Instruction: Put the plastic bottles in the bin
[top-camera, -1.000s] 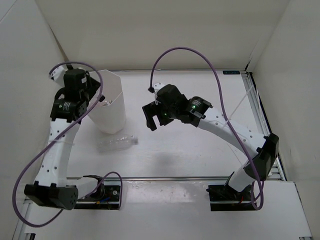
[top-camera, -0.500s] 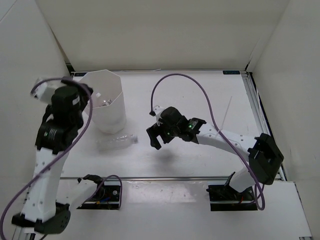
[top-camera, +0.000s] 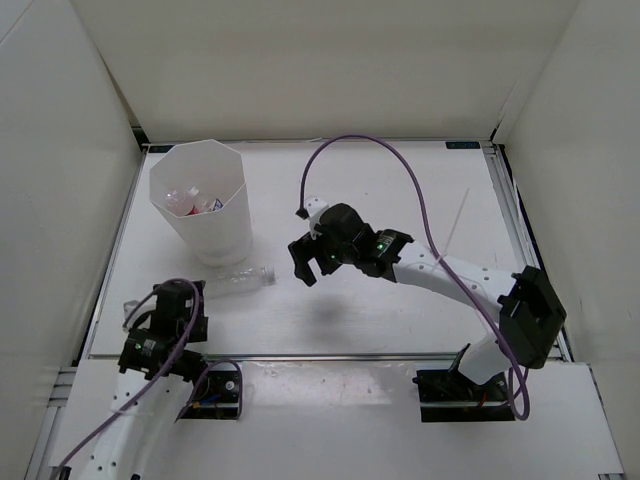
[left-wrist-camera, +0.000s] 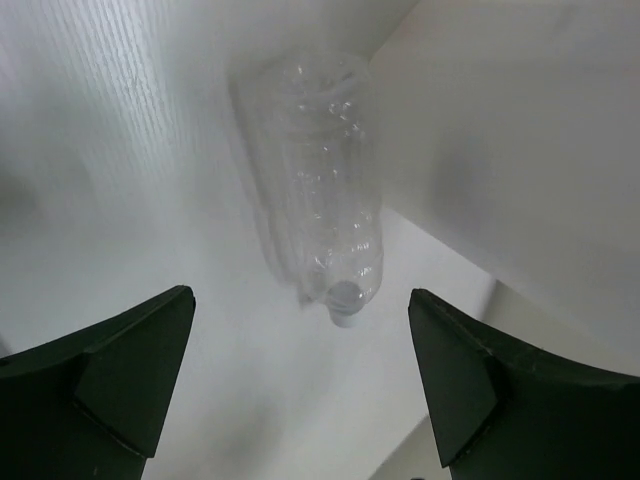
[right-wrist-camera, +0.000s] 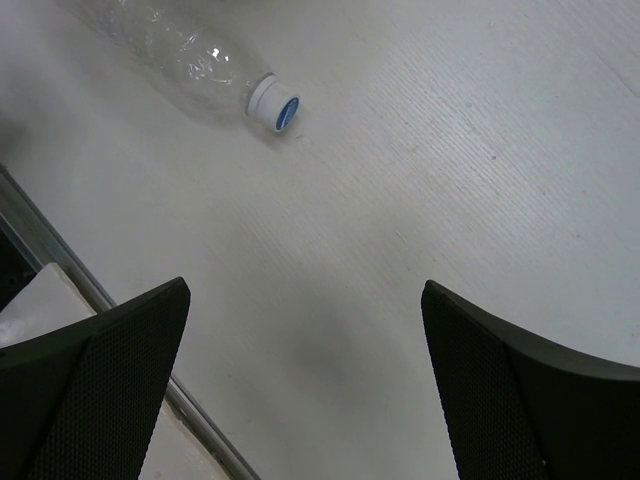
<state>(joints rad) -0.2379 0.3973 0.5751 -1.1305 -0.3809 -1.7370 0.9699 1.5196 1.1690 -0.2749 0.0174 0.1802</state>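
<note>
bin (top-camera: 222, 232): translucent white
bottle (top-camera: 232, 285): clear
cap (right-wrist-camera: 274, 104): white, blue top
cable (top-camera: 352, 138): purple
table (top-camera: 400, 190): white
right arm (top-camera: 455, 278): white, black joints

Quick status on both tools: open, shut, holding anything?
Left tool: open, holding nothing.
Right tool: open, holding nothing.

no legible txt or nos. anywhere; blue print on bottle cap (right-wrist-camera: 275, 104) too blurry
</note>
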